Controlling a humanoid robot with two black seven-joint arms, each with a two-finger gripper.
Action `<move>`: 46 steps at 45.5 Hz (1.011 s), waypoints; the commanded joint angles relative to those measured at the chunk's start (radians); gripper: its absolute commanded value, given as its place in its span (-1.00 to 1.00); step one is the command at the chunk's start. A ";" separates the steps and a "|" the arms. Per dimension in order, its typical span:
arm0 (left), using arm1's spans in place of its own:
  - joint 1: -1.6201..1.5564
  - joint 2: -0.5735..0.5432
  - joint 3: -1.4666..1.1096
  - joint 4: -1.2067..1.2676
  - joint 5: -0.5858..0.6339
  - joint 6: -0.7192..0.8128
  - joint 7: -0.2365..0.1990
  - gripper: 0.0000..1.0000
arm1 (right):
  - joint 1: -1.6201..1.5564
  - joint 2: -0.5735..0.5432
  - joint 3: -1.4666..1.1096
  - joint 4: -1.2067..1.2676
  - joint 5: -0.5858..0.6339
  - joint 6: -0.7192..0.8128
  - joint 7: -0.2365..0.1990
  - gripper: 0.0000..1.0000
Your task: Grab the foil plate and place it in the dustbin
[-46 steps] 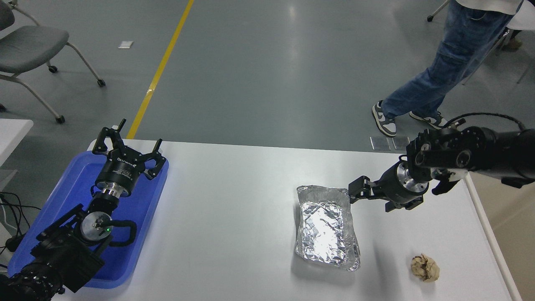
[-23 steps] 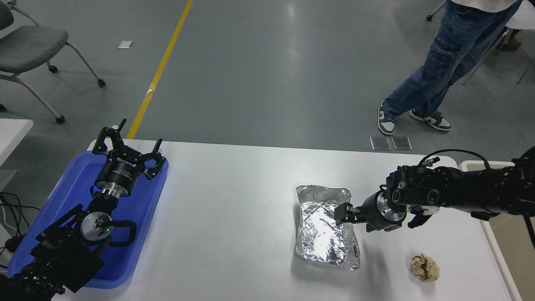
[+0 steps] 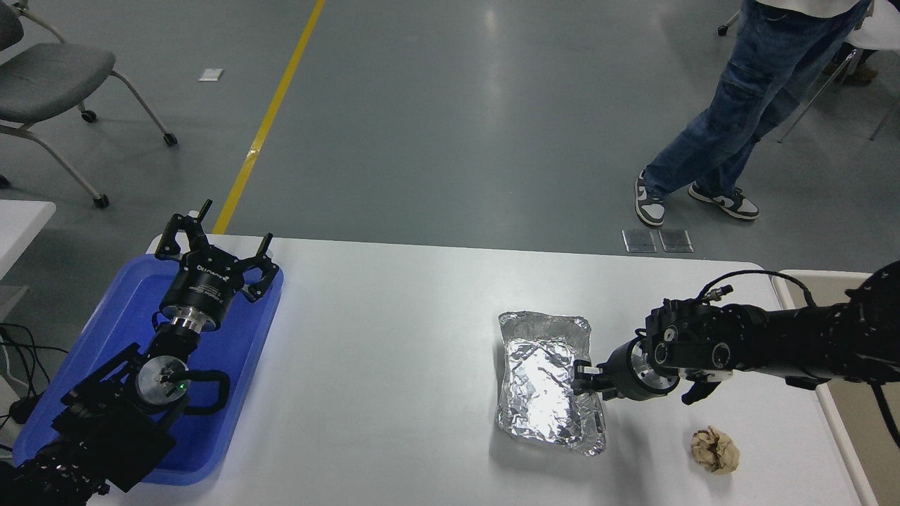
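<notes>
The foil plate (image 3: pixel 545 383) is a crinkled silver tray lying flat on the white table (image 3: pixel 394 337), right of centre. My right gripper (image 3: pixel 585 377) reaches in from the right edge, low over the table, with its tip at the middle of the plate's right wall. The black tip stands out against the shiny foil there. The dustbin (image 3: pixel 858 422) shows only as a strip of off-white rim and tan inside at the right edge, past the table's end, partly behind my right arm. My left gripper (image 3: pixel 214 235) is open, parked over the blue tray.
A flat blue tray (image 3: pixel 112 330) lies at the table's left end under my left arm. A small crumpled tan paper ball (image 3: pixel 715 450) lies near the front right. A person's legs (image 3: pixel 724 126) stand on the floor beyond the far right. A grey chair (image 3: pixel 49 77) stands far left.
My right arm has come down and toward me, from the plate's far right corner to the middle of its right wall. The plate has not moved. The person stepped slightly.
</notes>
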 commanded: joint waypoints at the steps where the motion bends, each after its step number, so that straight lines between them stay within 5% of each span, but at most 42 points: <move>1: 0.000 0.000 -0.001 0.000 0.000 0.000 0.000 1.00 | -0.009 0.021 0.000 -0.002 -0.016 -0.006 0.000 -0.79; 6: 0.000 0.000 0.000 0.000 0.000 0.000 0.000 1.00 | -0.007 0.029 0.000 -0.002 -0.015 -0.011 0.000 -1.00; 25: 0.000 0.000 0.000 0.000 0.000 0.000 0.000 1.00 | 0.051 0.003 -0.007 0.020 -0.009 0.000 0.000 -1.00; 46: 0.000 0.000 0.000 0.000 0.000 -0.002 0.000 1.00 | 0.391 -0.269 -0.073 0.276 0.000 0.102 -0.003 -1.00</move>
